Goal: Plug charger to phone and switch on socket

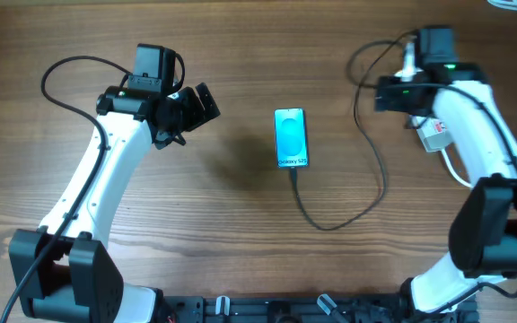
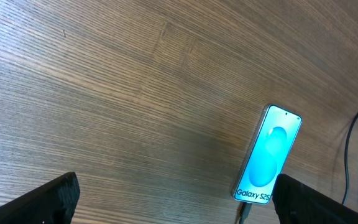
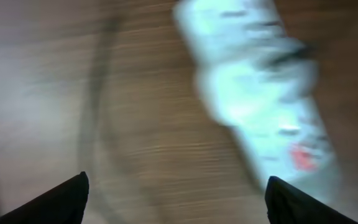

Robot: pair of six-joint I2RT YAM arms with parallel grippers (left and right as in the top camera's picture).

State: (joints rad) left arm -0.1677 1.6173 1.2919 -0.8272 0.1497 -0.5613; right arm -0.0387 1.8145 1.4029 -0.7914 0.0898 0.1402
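Left claw (image 2: pixel 176 200), right claw (image 3: pixel 178 202): wide open, empty

Teal-green phone (image 1: pixel 292 137), black charger (image 1: pixel 326 228), white-and-red socket (image 1: pixel 434 135) — wood-grain table (image 1: pixel 240 54).

The phone (image 1: pixel 292 136) lies flat, face up, its teal screen lit. The charger (image 1: pixel 330 226), a thin black cable, meets its bottom edge and loops right toward the socket (image 1: pixel 433 133), a white strip, partly hidden.

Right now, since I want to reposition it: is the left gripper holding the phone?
No, in the overhead view the phone lies flat on the table, apart from the open left gripper off to its side.
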